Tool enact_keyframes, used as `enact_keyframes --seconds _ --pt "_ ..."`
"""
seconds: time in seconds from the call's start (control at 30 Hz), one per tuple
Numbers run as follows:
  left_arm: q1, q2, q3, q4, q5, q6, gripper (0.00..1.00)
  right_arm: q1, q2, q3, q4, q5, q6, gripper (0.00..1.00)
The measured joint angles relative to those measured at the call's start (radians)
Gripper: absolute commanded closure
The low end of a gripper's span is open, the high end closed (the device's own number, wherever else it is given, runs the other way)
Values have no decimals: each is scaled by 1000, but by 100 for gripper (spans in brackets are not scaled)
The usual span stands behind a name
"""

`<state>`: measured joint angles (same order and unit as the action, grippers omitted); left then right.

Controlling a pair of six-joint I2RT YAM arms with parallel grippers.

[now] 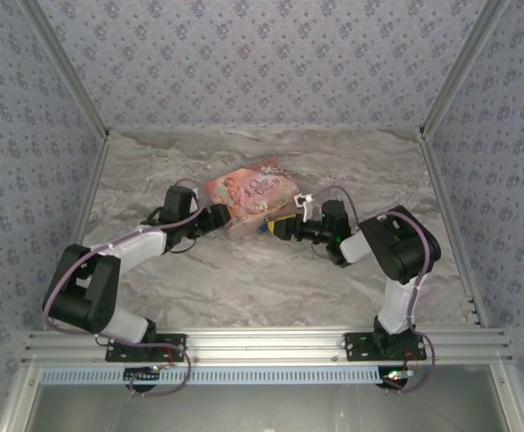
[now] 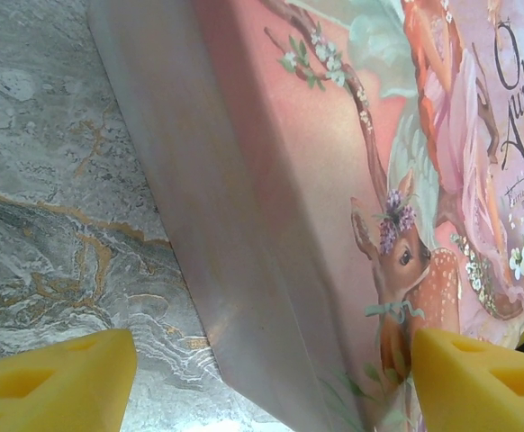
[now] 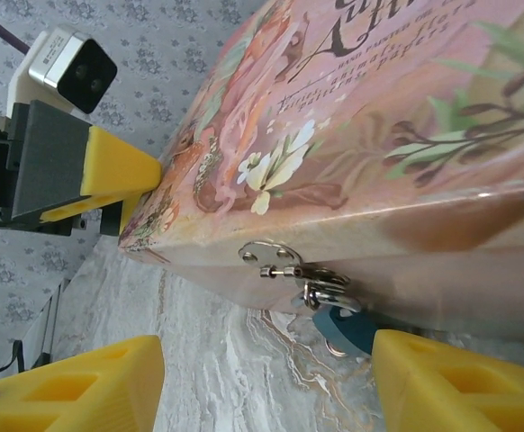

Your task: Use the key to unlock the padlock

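right hand (image 3: 264,342) spread near padlock (image 3: 343,328) on box (image 3: 379,135)

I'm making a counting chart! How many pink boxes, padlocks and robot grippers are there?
Pink box: 1
Padlock: 1
Grippers: 2 (left gripper, right gripper)
Total: 4

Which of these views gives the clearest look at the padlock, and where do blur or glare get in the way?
Right wrist: the padlock hangs in fair focus from the pink box, whose near lid goes soft; left wrist: the box's side wall is blurred, with a pale sheen; top external: evenly lit, no harsh glare, but the padlock is too small to read.
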<state>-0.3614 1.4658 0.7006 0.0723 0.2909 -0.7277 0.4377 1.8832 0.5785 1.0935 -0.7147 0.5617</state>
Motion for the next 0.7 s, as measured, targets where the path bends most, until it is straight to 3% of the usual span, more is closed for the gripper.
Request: enact_keyframes --seconds 0.7 --pt "-2 0 0 3 -4 -8 22 20 137 85 72 -8 42 35"
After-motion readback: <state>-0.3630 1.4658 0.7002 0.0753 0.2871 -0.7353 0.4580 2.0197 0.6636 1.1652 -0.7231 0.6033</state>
